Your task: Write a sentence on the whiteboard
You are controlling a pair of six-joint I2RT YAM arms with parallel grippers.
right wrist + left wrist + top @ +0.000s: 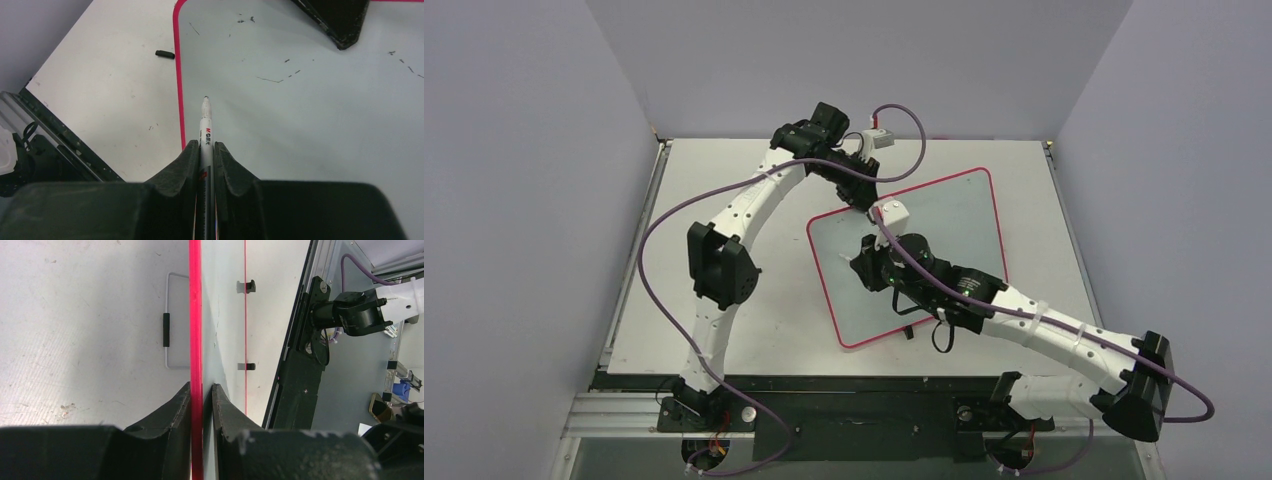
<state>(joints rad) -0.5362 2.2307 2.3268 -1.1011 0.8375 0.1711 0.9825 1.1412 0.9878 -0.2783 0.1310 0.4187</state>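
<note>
We see the whiteboard (954, 215) propped up at a tilt on the table (724, 190), right of centre. Our left claw (201, 386) is nearly closed, its two fingers pinching the board's red rim at the far edge. Our right claw (205, 145) is closed on a white marker (205, 125), whose tip points at the board just inside the rim; whether it touches we cannot tell. Only small stray dark marks show on the surface. A small black piece (164, 54) lies on the table near the rim.

whiteboard (954, 215) white, red rim; marker (205, 131) white (red logo)
</note>
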